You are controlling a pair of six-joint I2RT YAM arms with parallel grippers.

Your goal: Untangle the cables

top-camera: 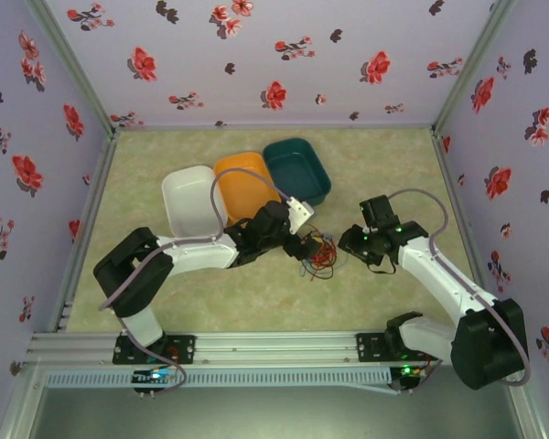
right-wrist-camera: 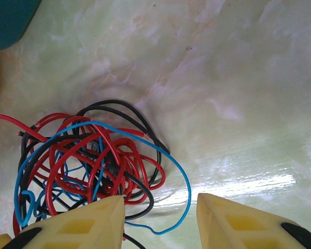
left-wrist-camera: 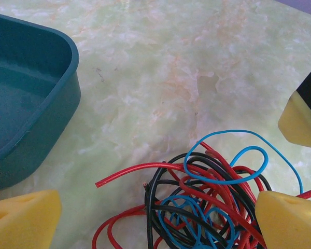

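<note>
- My left end effector [left-wrist-camera: 155, 225], fingers wide apart, straddles the cables [left-wrist-camera: 212, 194]; I judge it the nearer arm.
- My right end effector [right-wrist-camera: 160, 223], half apart and clamping nothing, sits just right of the tangle.

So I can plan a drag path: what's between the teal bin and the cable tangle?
Nothing but bare marbled tabletop, seen in the left wrist view, between the teal bin and the cables.

Left hand [left-wrist-camera: 155, 222] spread wide, right hand [right-wrist-camera: 160, 224] half open, both arms angled inward.

Tangled cables [left-wrist-camera: 207, 205] lie between the left tool's [left-wrist-camera: 155, 219] spread fingers [left-wrist-camera: 22, 220], apart from a teal bin [left-wrist-camera: 26, 98].
</note>
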